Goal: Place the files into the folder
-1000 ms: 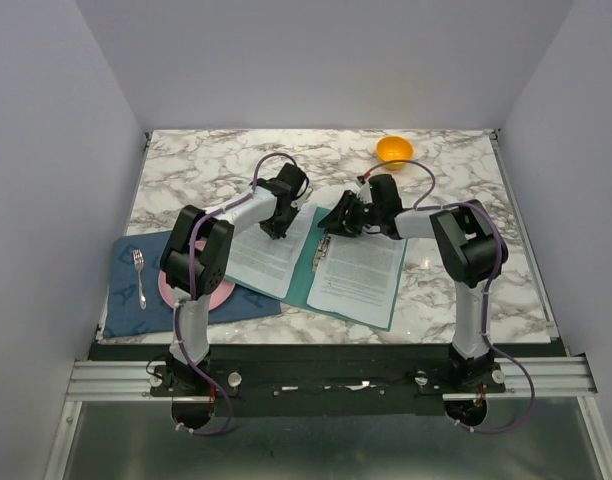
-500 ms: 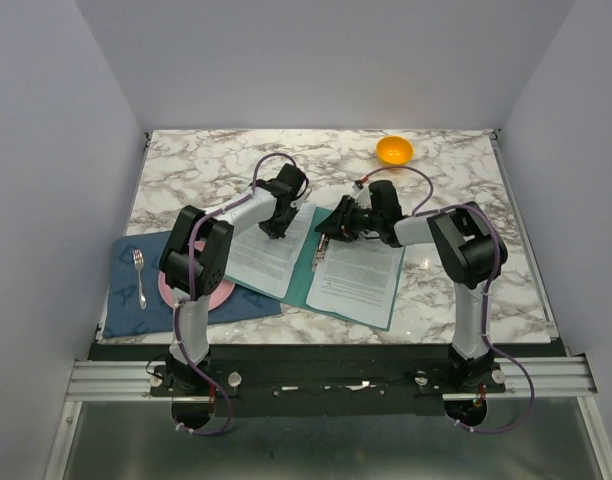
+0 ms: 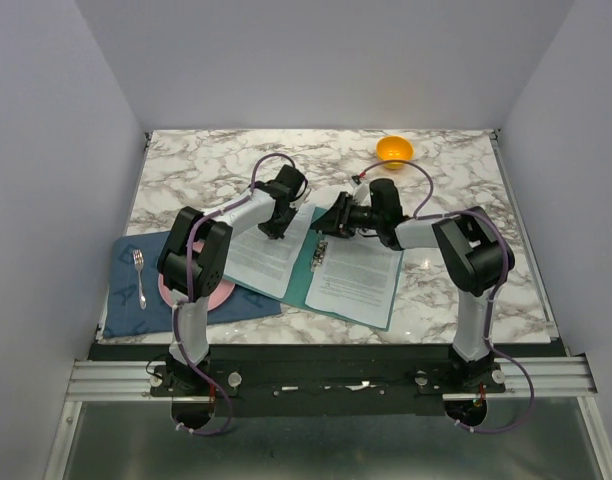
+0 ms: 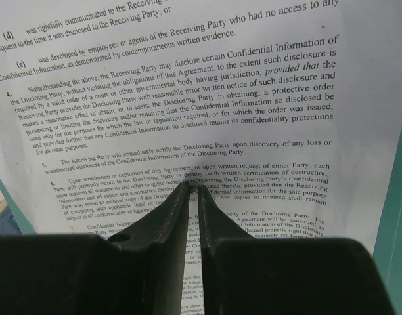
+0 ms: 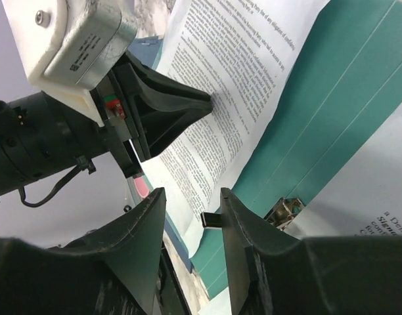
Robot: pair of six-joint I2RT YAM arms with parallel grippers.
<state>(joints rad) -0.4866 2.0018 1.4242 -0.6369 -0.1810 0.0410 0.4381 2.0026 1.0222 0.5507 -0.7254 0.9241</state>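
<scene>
Right tool (image 5: 192, 203) edged left, leaving the folder clip (image 5: 284, 211) in view.

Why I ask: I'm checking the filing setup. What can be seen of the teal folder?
The folder is teal, smooth and plastic-looking, lying open and flat on the marble table. A small metal clip sits at its spine. Printed sheets cover most of both halves: the left sheet and the right sheet. The left gripper, shut, presses on the left sheet; the right gripper is open near the clip.
</scene>
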